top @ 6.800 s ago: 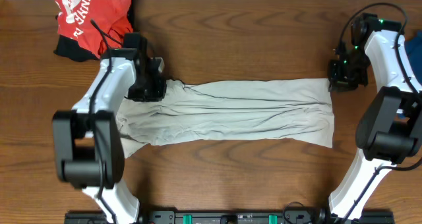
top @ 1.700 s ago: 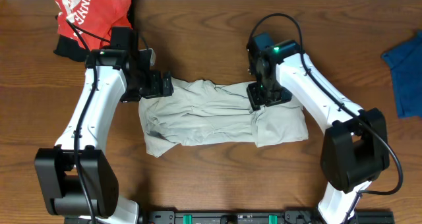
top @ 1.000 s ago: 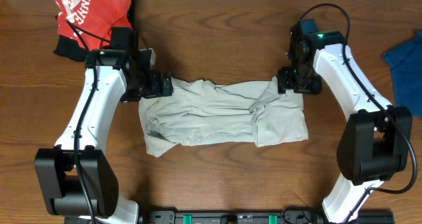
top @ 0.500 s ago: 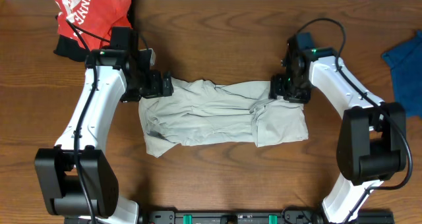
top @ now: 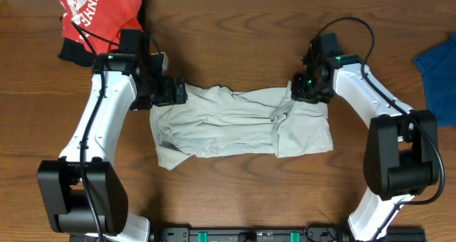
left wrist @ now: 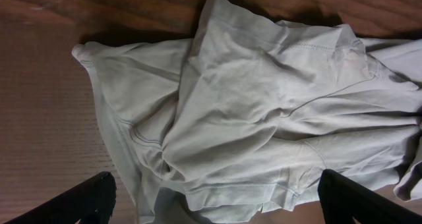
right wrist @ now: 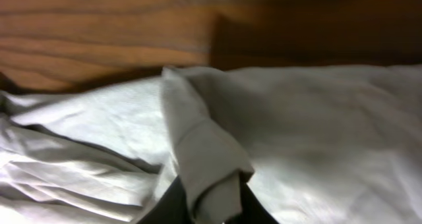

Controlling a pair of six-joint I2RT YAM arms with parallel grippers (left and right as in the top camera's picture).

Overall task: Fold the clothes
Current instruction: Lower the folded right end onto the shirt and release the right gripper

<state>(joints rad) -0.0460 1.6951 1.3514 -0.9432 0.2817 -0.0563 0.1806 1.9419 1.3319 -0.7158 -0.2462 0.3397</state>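
Looks like a robot lab bench. Wood-grain desk [top: 235, 192] with two white-and-black arms, left arm [top: 107, 117] and right arm [top: 374, 82], both rising from a black rail [top: 242, 235] along the desk's near edge. A loose black cable [top: 350, 19] loops over the right arm, with a green status light [top: 309, 79] lit near its wrist. The only props are laundry: beige shirt [top: 228, 124] mid-desk, red garment [top: 92, 18] at the far-left corner, blue cloth [top: 438, 75] at the right edge.
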